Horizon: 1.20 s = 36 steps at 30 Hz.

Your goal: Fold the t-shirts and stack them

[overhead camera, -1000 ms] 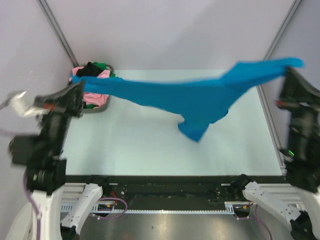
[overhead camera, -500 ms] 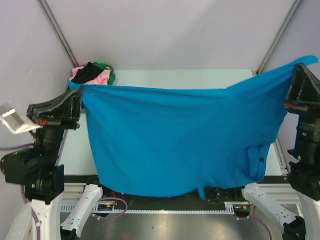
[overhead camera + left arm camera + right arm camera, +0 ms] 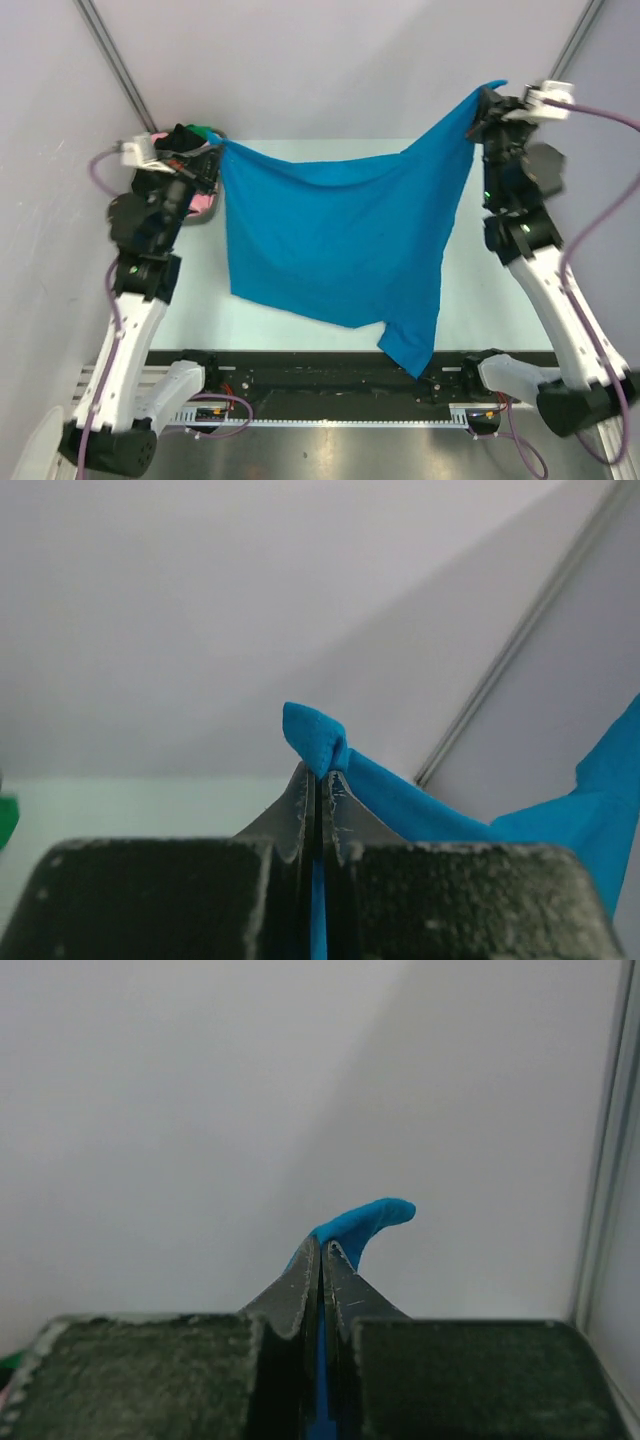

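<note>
Your left gripper point(image 3: 212, 152) and right gripper point(image 3: 482, 103) are clamped tight on the blue t-shirt's point(image 3: 340, 235) upper corners. It looks limp and light, so hold it by the corners.

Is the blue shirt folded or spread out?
Spread out: the shirt hangs as one open sheet between the left gripper and right gripper, each shut on a top corner.
</note>
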Tool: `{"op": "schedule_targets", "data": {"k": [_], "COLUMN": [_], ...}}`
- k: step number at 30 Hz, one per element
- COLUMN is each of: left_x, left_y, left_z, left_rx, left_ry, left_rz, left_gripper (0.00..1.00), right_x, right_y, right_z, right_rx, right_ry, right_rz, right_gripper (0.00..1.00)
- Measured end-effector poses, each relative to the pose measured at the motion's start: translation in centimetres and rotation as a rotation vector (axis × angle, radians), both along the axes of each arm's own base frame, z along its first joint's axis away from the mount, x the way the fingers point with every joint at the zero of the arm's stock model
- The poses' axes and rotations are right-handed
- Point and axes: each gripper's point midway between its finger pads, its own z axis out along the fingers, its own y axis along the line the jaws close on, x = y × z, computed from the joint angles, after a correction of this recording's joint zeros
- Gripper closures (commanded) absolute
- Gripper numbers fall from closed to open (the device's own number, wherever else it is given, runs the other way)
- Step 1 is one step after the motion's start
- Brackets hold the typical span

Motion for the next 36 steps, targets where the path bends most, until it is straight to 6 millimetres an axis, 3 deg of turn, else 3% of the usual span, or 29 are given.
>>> {"op": "schedule_targets", "data": {"k": [2, 4, 6, 7, 8, 10, 12, 15, 18, 21, 23, 27, 30, 33, 36], "left_x": [3.5, 6.8, 9.2, 10.0, 10.4, 10.4, 9.9, 8.5, 4.9, -0.3, -4.1, -10.7, -13.4, -13.6, -11.8], "left_y": [0.1, 0.2, 0.3, 0.3, 0.3, 0.3, 0.4, 0.6, 0.8, 1.2, 1.5, 1.8, 1.8, 1.5, 1.0], "left_z": [-4.8, -10.2, -15.3, -17.6, -19.3, -20.2, -18.0, -12.5, -4.1, 3.7, 7.4, 11.4, 13.0, 13.3, 12.5], "left_rx": [0.011, 0.03, 0.055, 0.067, 0.076, 0.081, 0.071, 0.049, 0.018, -0.004, -0.015, -0.021, -0.017, -0.008, 0.003], "left_ry": [0.104, 0.232, 0.357, 0.419, 0.465, 0.494, 0.446, 0.329, 0.144, -0.054, -0.162, -0.311, -0.371, -0.377, -0.34], "left_rz": [0.036, 0.069, 0.089, 0.096, 0.1, 0.102, 0.102, 0.1, 0.086, 0.067, 0.052, 0.021, 0.001, -0.015, -0.027], "left_gripper": [1.0, 1.0, 1.0, 1.0, 1.0, 1.0, 1.0, 1.0, 1.0, 1.0, 1.0, 1.0, 1.0, 1.0, 1.0], "right_x": [4.2, 8.9, 12.2, 13.4, 13.8, 13.6, 12.8, 9.6, 3.2, -4.4, -8.8, -17.5, -20.9, -21.8, -20.4], "right_y": [-0.4, -0.6, -0.9, -1.3, -1.6, -2.3, -2.6, -2.7, -2.9, -3.5, -3.9, -5.6, -6.4, -6.6, -6.3], "right_z": [-4.0, -9.7, -15.1, -18.4, -20.3, -22.7, -21.2, -15.2, -6.5, 1.9, 5.5, 10.1, 11.9, 12.8, 12.6], "right_rx": [-0.005, -0.02, -0.026, -0.03, -0.03, -0.027, -0.01, 0.021, 0.063, 0.102, 0.118, 0.143, 0.143, 0.139, 0.124], "right_ry": [0.092, 0.221, 0.34, 0.414, 0.458, 0.516, 0.482, 0.342, 0.112, -0.124, -0.241, -0.43, -0.501, -0.518, -0.489], "right_rz": [-0.042, -0.076, -0.095, -0.104, -0.111, -0.119, -0.116, -0.086, -0.039, 0.006, 0.035, 0.067, 0.07, 0.067, 0.059], "right_gripper": [1.0, 1.0, 1.0, 1.0, 1.0, 1.0, 1.0, 1.0, 1.0, 1.0, 1.0, 1.0, 1.0, 1.0, 1.0]}}
